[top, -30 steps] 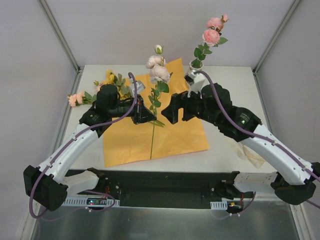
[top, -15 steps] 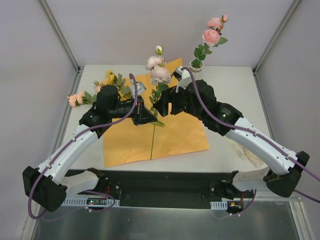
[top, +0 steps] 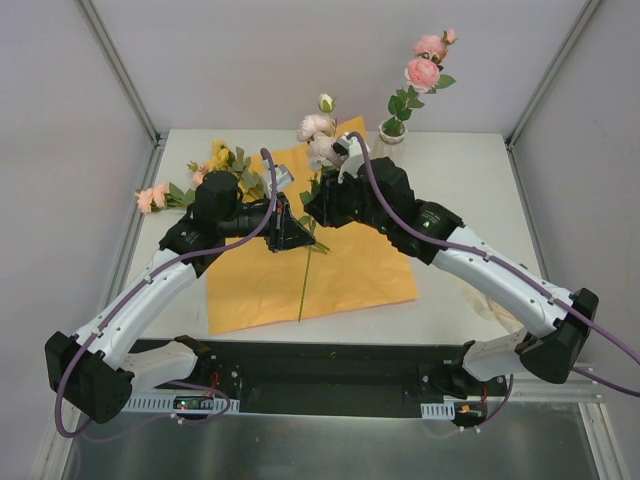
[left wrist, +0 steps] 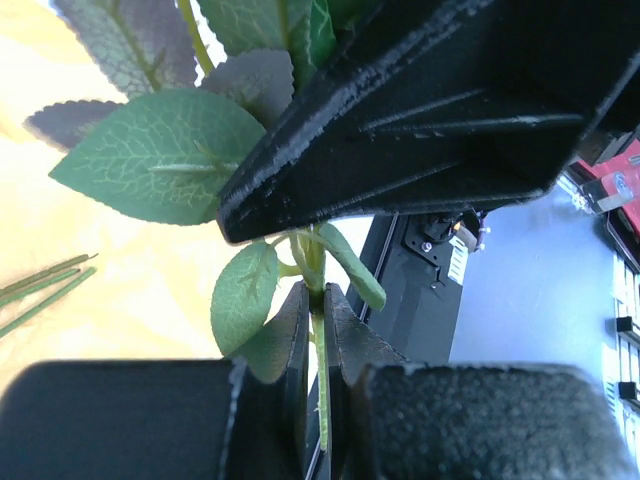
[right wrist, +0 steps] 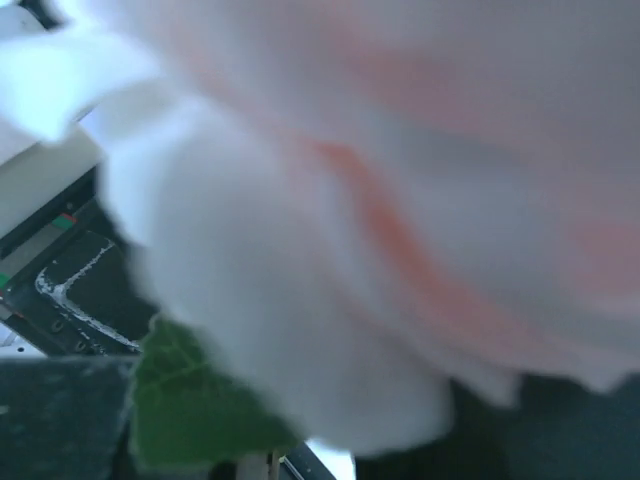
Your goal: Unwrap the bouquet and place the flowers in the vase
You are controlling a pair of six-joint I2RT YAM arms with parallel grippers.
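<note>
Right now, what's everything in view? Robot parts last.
paper: one sheet, orange, flat on table centre.
vase: one, white, back right of table.
pink flowers: a few blooms, pink, standing in the vase.
rose stem: one, pale pink blooms, green leaves, held over the paper.
loose flowers: a cluster, yellow and pink, back left of table.
table: one, white, under everything.
left pincer: one, black, shut on the rose stem.
right pincer: one, black, at the same stem higher up; grip unclear.

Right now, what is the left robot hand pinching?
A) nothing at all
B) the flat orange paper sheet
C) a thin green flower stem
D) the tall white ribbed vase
C: the left wrist view shows the left gripper shut on the thin green flower stem.
</note>
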